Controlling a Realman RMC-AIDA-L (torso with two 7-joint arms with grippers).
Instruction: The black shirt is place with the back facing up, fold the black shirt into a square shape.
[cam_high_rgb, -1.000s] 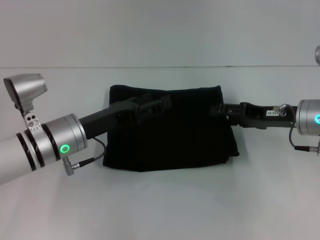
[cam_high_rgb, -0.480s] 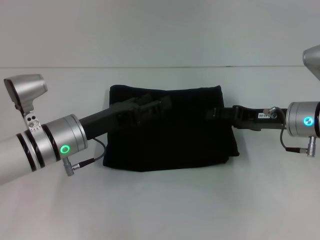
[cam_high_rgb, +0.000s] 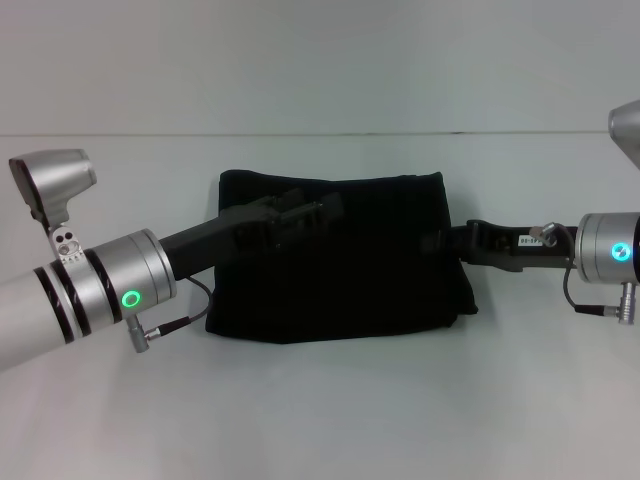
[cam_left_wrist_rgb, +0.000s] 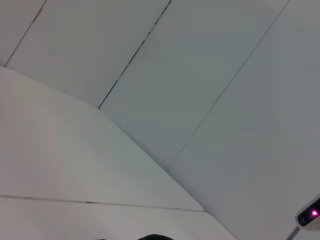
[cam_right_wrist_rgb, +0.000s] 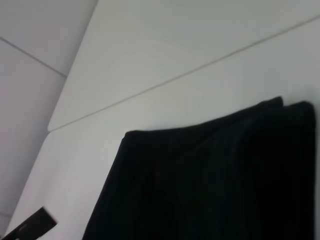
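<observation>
The black shirt (cam_high_rgb: 350, 270) lies folded into a wide, roughly rectangular bundle in the middle of the white table (cam_high_rgb: 320, 420); no print shows. My left gripper (cam_high_rgb: 322, 210) reaches in from the left and sits over the shirt's far left part, black against black cloth. At the shirt's right edge, about mid-height, is my right gripper (cam_high_rgb: 442, 240). In the right wrist view the shirt (cam_right_wrist_rgb: 210, 175) fills the lower right, a folded corner and a doubled edge showing. The left wrist view shows mostly pale wall panels and table surface.
The table's far edge (cam_high_rgb: 320, 134) meets another pale tabletop behind the shirt. Bare tabletop surrounds the bundle on all sides. A small dark gripper fingertip (cam_right_wrist_rgb: 30, 225) shows at the bottom left of the right wrist view.
My right gripper has dropped a little along the shirt's right edge and drawn slightly back to the right. The left arm and the shirt's outline look almost unchanged.
</observation>
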